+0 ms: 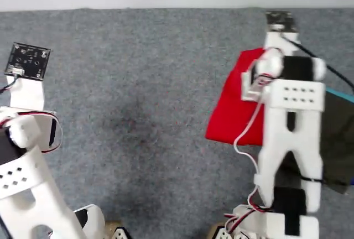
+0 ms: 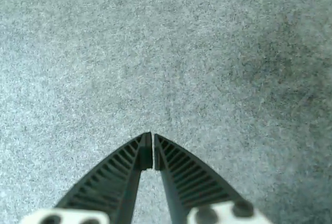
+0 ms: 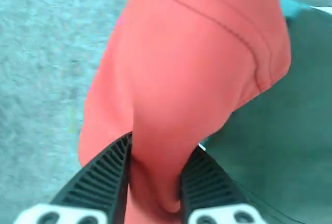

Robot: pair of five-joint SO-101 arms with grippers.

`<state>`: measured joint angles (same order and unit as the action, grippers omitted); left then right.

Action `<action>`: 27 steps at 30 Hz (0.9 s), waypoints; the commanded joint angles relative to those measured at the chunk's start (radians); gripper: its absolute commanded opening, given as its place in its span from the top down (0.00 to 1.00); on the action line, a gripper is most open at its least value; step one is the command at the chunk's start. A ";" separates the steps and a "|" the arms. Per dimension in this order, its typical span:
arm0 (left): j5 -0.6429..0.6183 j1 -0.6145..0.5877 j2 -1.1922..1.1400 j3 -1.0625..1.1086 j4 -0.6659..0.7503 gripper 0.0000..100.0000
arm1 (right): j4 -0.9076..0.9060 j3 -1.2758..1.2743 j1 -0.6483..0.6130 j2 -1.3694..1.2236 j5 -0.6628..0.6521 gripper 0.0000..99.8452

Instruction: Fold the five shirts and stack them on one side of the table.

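The right gripper point(image 3: 163, 143) pinched a fold of the red shirt point(image 3: 197, 53) between its two ribbed fingers point(image 3: 104, 172), the cloth bunched and rising between them. This was seemingly a grip taken to lift or drag the garment rather than to flatten it. In the high view the right arm point(image 1: 290, 128) stretched out over the right side of the grey counter point(image 1: 138, 84). There the red shirt lay in a roughly folded wedge, one edge jutting toward the middle of the surface. Beside it, and apparently partly beneath it, sat a dark green shirt point(image 3: 270, 146), with a sliver of teal cloth point(image 3: 290, 6) showing at the far edge. The grouping suggested the right side was serving as the stacking area, though how many of the five shirts lay there could not be told.

The left gripper point(image 2: 153, 138) hung above bare counter, well apart from the clothing, its fingers pressed together at the tips and holding nothing. The left arm point(image 1: 22, 178) stood at its own side of the counter, probably parked out of the way while the right arm worked alone. The pinch held only a narrow ridge of fabric, so a pull risked undoing the fold or disturbing the shirts alongside.
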<state>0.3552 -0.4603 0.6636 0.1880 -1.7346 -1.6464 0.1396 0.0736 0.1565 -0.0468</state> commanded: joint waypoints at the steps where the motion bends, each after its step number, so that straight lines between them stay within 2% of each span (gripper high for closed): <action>1: 0.006 -0.005 0.015 -0.005 -0.017 0.99 | -0.015 0.012 0.114 0.064 -0.095 0.99; 7: 0.006 0.000 0.015 -0.005 -0.017 0.99 | 0.019 -0.029 0.266 0.045 -0.236 0.99; 15: 0.006 0.000 0.015 -0.005 -0.017 0.99 | 0.252 -0.141 0.449 -0.033 -0.400 0.99; 18: 0.006 0.000 0.015 -0.005 -0.017 0.99 | 0.302 -0.147 0.492 -0.068 -0.499 0.98; 20: 0.006 0.000 0.015 -0.005 -0.017 0.99 | 0.302 -0.146 0.521 -0.079 -0.543 0.90; 24: 0.006 0.000 0.015 -0.005 -0.017 0.99 | 0.300 -0.144 0.567 -0.054 -0.545 0.69; 27: 0.006 0.000 0.015 -0.005 -0.017 0.99 | 0.298 -0.146 0.567 0.008 -0.548 0.69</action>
<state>0.3552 -0.4603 0.6636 0.1880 -1.7346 -1.3640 -0.0199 0.6260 0.0798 -0.5854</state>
